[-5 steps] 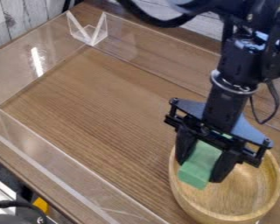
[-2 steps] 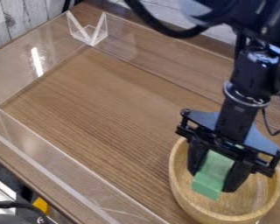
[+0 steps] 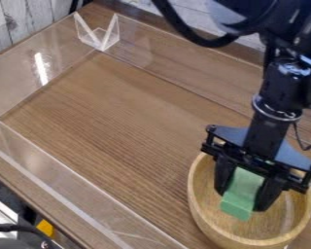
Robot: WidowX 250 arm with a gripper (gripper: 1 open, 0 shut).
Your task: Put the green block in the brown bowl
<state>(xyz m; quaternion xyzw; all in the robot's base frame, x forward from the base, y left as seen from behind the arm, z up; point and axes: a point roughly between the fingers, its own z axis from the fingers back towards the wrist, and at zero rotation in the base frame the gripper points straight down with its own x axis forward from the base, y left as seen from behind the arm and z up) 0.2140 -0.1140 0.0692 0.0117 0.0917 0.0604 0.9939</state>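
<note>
The green block (image 3: pixel 239 198) hangs between the black fingers of my gripper (image 3: pixel 248 191), which is shut on it. It is held upright, directly over the inside of the brown bowl (image 3: pixel 210 223), a round wooden bowl at the lower right of the table. The block's lower end sits within the bowl's rim; I cannot tell whether it touches the bowl floor. The black arm rises from the gripper to the upper right.
The wooden tabletop (image 3: pixel 120 117) is enclosed by low clear acrylic walls (image 3: pixel 42 58), with a clear corner bracket (image 3: pixel 97 31) at the back. The bowl sits close to the front right wall.
The gripper with the green block has shifted right and slightly down, from the bowl's left rim to over its middle.
</note>
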